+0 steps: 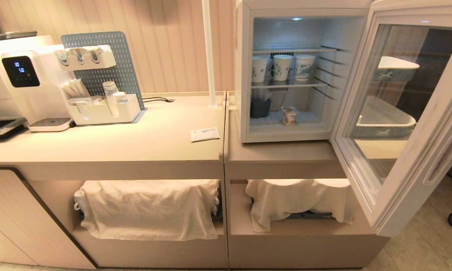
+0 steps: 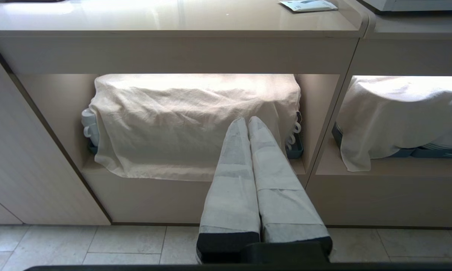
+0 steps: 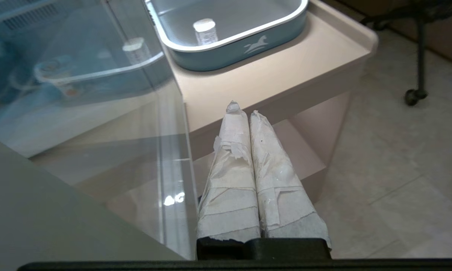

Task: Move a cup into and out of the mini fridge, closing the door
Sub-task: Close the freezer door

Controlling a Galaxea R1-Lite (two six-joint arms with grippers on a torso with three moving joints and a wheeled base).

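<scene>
I see the mini fridge at the back of the right tabletop, w/ its door swung wide open to the right, past the tabletop's front edge. The cup stands on the fridge's bottom level, near the front, beside a dark container. Three paper cups stand on the wire shelf above it. On the left tabletop a paper card lies close to the right edge.

My right gripper is outside the door's glass, near the door's edge, jaws pressed together & holding nothing. Beyond it a blue-grey tray w/ a small bottle inside sits at the tabletop's right end. Through the glass I see the cup only dimly.

My left gripper hangs low in front of the open shelf under the left tabletop, pointing at a white cloth; jaws also together, empty.
</scene>
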